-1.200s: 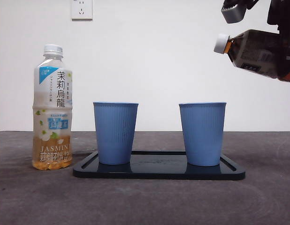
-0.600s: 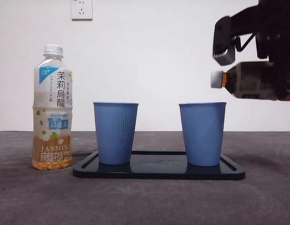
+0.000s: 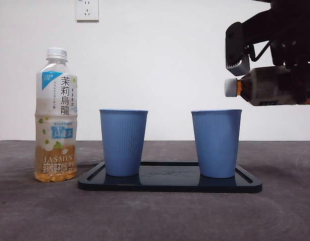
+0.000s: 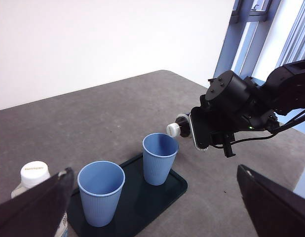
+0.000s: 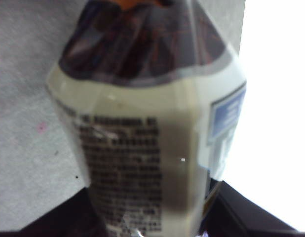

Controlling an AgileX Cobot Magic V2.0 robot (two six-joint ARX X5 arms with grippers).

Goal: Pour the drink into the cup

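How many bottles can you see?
2. The jasmine tea bottle stands on the table left of the tray. The dark bottle lies sideways in the right tool, above the right-hand blue cup.

tea bottle (image 3: pixel 55 115) label: "茉莉烏龍", "SUNTORY", "JASMINE"; held bottle (image 5: pixel 152 148) print unreadable

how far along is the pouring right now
Done: the right gripper has the dark bottle lifted and lying level, its white cap above the right-hand blue cup. In hand: lining up to pour. Left: the cap is on and no liquid is flowing. The left gripper waits open.
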